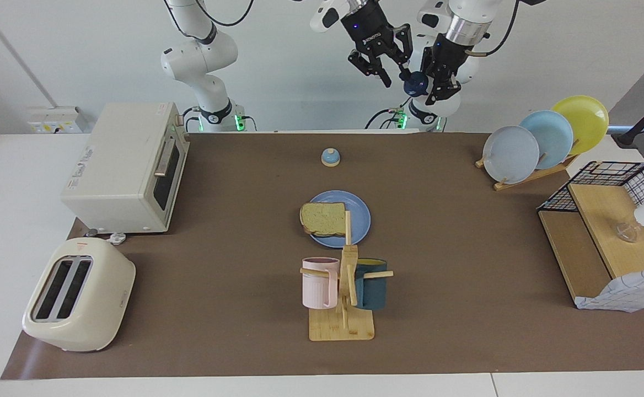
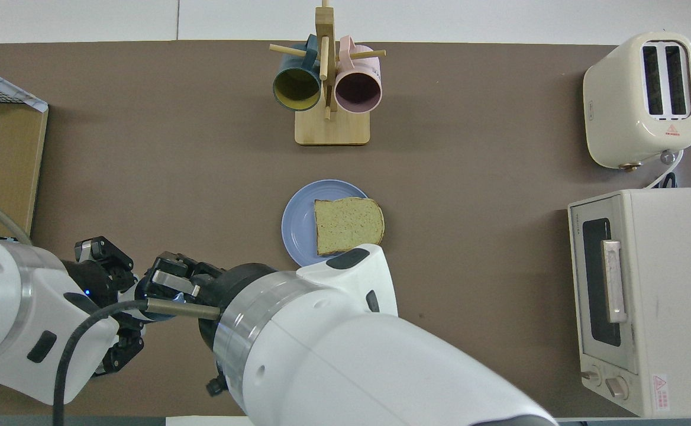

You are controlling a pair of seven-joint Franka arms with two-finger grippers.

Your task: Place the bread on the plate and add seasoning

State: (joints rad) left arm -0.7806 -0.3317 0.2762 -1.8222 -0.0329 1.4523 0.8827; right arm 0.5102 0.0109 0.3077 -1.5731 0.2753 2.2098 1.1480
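The bread (image 1: 323,218) (image 2: 348,225) lies flat on the blue plate (image 1: 358,212) (image 2: 298,225) at mid-table, with one side overhanging the rim toward the right arm's end. High over the robots' edge of the table, near the left arm's base, my left gripper (image 1: 436,87) (image 2: 109,296) is shut on the seasoning (image 1: 417,82). The bottle is tipped sideways, and its navy cap points at my right gripper (image 1: 396,76) (image 2: 171,278). The right arm reaches across, its fingers apart and right beside the cap. The left gripper hides most of the bottle's body.
A small bell (image 1: 330,157) stands between the plate and the robots. A mug tree (image 1: 344,286) with two mugs is just farther out than the plate. Oven (image 1: 129,171) and toaster (image 1: 79,303) fill the right arm's end. A plate rack (image 1: 542,143) and wire shelf (image 1: 608,237) fill the left arm's.
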